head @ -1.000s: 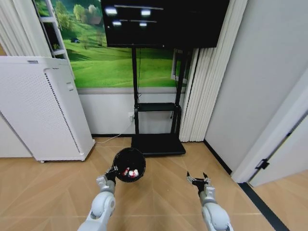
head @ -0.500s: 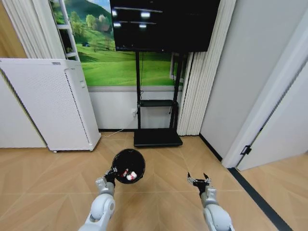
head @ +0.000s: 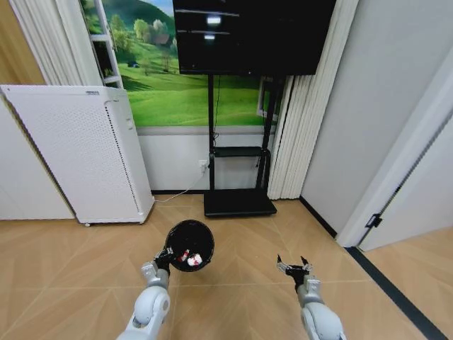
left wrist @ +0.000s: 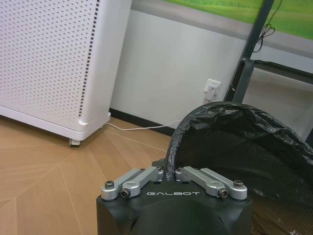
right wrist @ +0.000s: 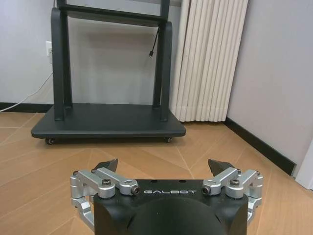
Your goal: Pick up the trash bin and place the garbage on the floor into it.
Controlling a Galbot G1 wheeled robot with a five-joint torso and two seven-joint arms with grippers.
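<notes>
Left tool [head: 164,256] is pinched onto the near rim of the trash bin [head: 190,244], so the bin hangs just past it at about 1 o'clock, held above the floor [head: 71,262]. Red-and-white garbage [head: 191,258] sits inside. Right tool [head: 295,267], out at 3 o'clock, has its fingers spread wide, empty.

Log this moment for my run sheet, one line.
left hand: shut on small black wire-mesh trash bin rim | right hand: open, empty | red-white litter in bin
</notes>
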